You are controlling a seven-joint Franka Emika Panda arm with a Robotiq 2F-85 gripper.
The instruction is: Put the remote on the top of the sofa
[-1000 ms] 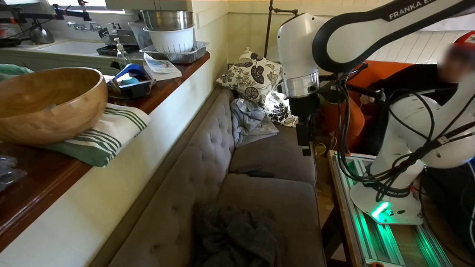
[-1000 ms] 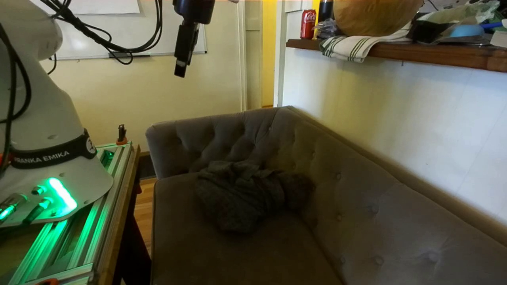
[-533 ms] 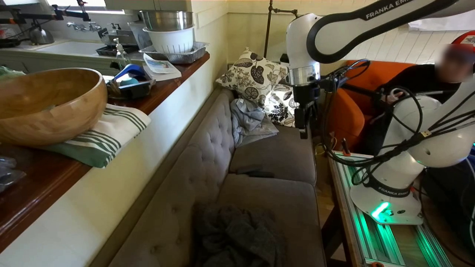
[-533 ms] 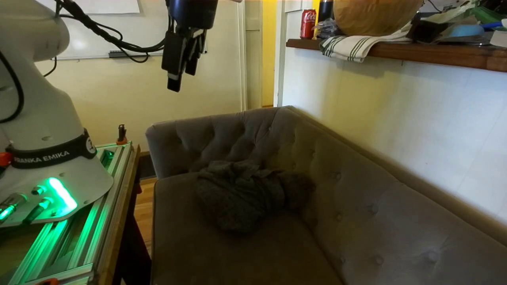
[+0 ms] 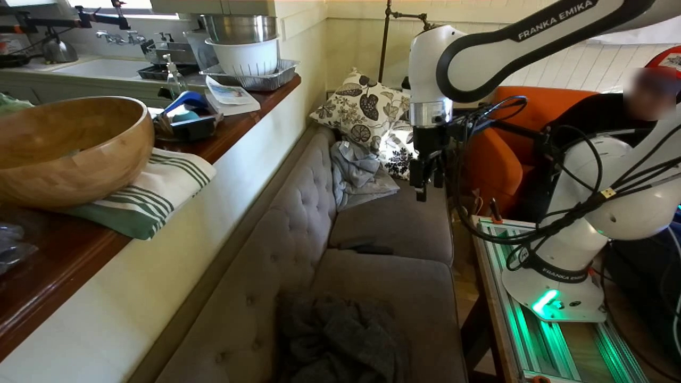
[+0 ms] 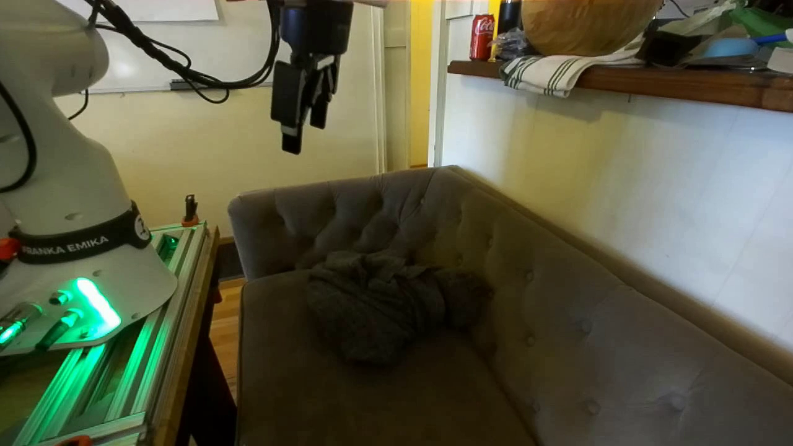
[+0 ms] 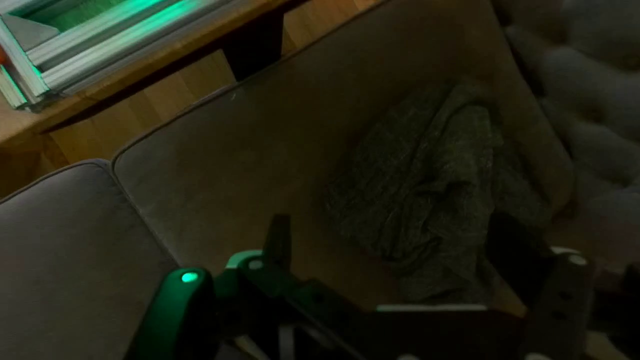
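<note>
Placement not done. I see the remote (image 5: 375,249) on the sofa (image 5: 306,205), at the seam between two seat cushions (image 5: 393,287), well apart from the fingers (image 7: 278,242), which stand wide with nothing held. Outstanding, I judge: approach, grip, lift, set-down on top.

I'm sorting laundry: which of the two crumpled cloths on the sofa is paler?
The light grey cloth beside the patterned pillows, at the far end of the sofa in an exterior view. The darker cloth lies on the nearer seat cushion.
</note>
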